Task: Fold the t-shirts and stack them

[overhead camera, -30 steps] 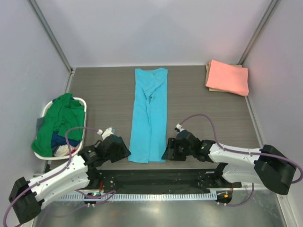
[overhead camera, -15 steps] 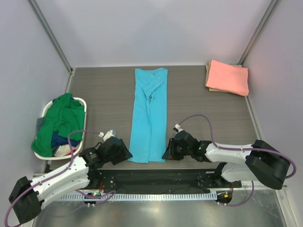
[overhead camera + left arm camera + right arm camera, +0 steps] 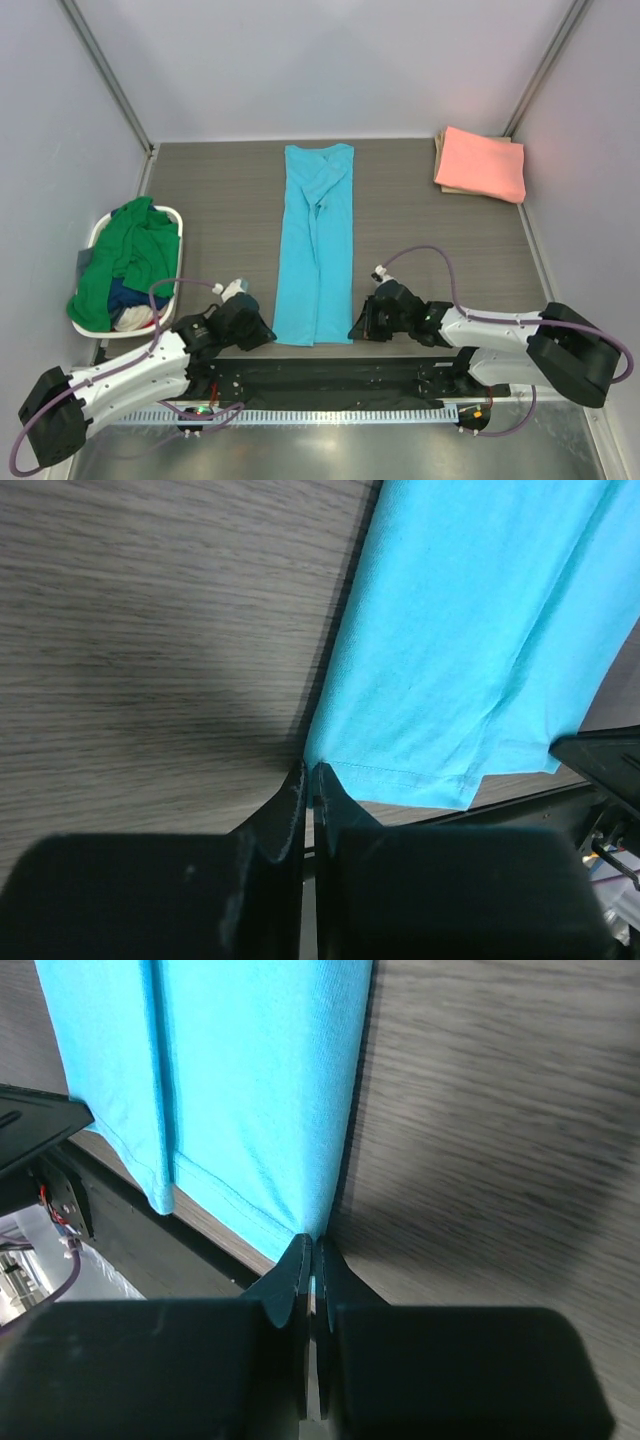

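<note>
Now left gripper pinching fully shut, fingertips meeting on near-left hem corner of sky-blue t-shirt. Behind it, left arm lying low along near edge, reaching in from left. Likewise right gripper clamping tight on near-right hem corner, with right arm stretching low from right. Blue shirt lying as long narrow strip at centre of table, running from both claws toward far edge. Folded salmon-pink t-shirt sitting at far right corner. Crumpled green t-shirt heaping in white basket at left.
</note>
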`<control>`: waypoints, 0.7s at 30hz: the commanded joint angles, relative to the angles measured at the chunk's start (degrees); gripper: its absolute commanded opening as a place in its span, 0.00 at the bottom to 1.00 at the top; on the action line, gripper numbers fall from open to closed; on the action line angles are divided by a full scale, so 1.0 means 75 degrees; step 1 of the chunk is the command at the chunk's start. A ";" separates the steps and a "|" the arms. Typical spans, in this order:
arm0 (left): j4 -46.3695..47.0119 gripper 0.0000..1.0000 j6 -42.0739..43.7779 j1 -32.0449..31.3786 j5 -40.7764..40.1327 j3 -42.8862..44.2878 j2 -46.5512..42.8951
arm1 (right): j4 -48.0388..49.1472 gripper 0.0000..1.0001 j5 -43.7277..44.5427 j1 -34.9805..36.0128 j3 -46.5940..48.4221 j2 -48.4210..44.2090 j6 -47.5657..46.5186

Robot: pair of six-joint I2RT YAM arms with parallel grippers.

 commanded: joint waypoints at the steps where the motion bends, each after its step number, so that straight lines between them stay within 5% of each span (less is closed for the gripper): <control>1: 0.0229 0.00 -0.0165 -0.0138 -0.0067 0.0049 0.0048 | -0.0479 0.01 0.0221 0.0051 -0.0074 -0.0482 -0.0072; 12: -0.0426 0.00 -0.0694 -0.1287 -0.0687 0.1395 0.0516 | -0.2880 0.01 0.0665 0.0051 0.0417 -0.2404 -0.0060; 17: -0.1738 0.00 0.0067 -0.1276 -0.1823 0.3128 0.1055 | -0.3889 0.01 0.1661 -0.0112 0.2022 -0.1961 -0.0738; 21: -0.2478 0.00 0.1306 -0.0773 -0.2516 0.4966 0.2025 | -0.4053 0.01 0.1382 -0.0978 0.3158 -0.0967 -0.1522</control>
